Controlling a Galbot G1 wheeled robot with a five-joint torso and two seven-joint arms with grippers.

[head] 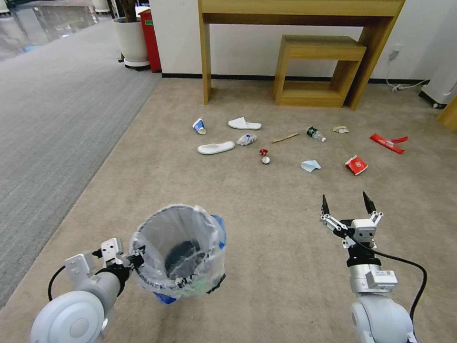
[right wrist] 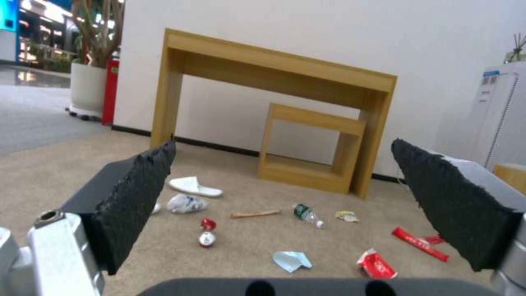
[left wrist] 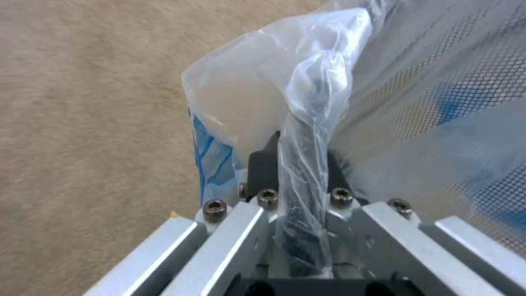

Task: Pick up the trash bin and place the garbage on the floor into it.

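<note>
My left gripper (head: 138,256) is shut on the rim of the trash bin (head: 178,252), a small black bin lined with a clear, blue-edged bag, held above the beige floor (head: 266,224). The left wrist view shows its fingers (left wrist: 263,168) pinching the bag-wrapped rim (left wrist: 307,135). My right gripper (head: 347,202) hangs open and empty at the right, short of the garbage. The garbage lies ahead: two white slippers (head: 244,124) (head: 215,147), a paper cup (head: 199,126), a wooden stick (head: 284,138), a green-label bottle (head: 315,134), a pale blue mask (head: 310,166) and red wrappers (head: 356,165) (head: 388,143).
A wooden table (head: 300,9) with a smaller wooden stand (head: 316,71) under it lines the wall behind the litter. Grey striped carpet (head: 52,109) runs along the left. A white planter (head: 129,40) and a red box (head: 150,40) stand at the back left.
</note>
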